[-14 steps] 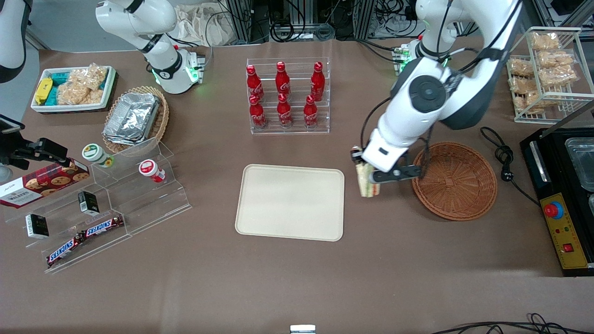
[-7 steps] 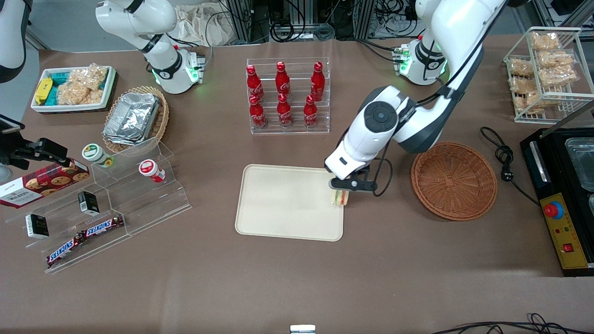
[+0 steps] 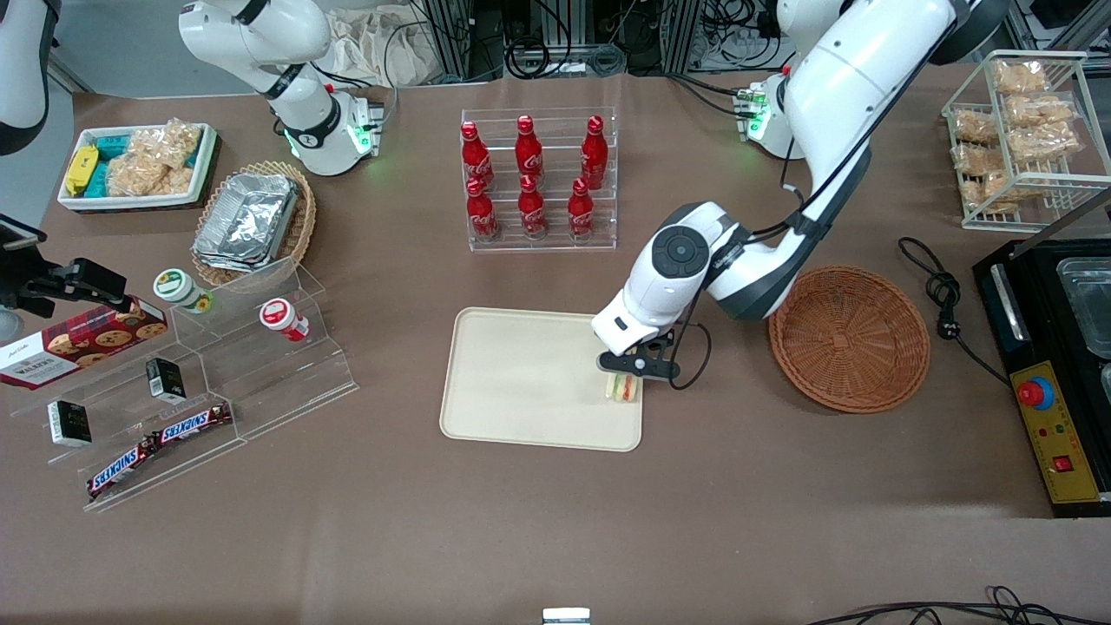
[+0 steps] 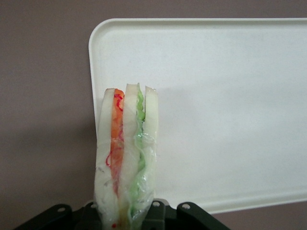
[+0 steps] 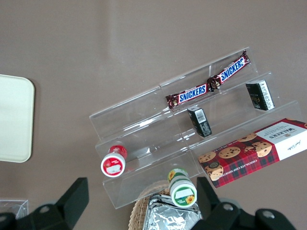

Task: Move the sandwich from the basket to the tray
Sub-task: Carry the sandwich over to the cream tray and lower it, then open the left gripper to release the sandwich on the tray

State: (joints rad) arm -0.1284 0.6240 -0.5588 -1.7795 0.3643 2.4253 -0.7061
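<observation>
Right of centre in the front view, the gripper (image 3: 627, 375) hung over the tray's (image 3: 521, 382) edge, its fingers clamped on the upright sandwich (image 3: 621, 388), which jutted out past them.

- The gripper (image 3: 627, 375) hangs over the tray (image 3: 521, 382) at its edge nearest the basket (image 3: 849, 337), clamped on the sandwich (image 3: 621, 388); the rest of the tray's bare surface lies open toward the parked arm's end
- Farther from the front camera, the rack of red bottles (image 3: 531, 178) stands tall — the nearest obstacle
- Toward the parked arm's end, the clear acrylic steps (image 3: 260, 365) stand well apart from the tray; brown tabletop between
- The basket sits near the tray; a strip of table separates them
</observation>
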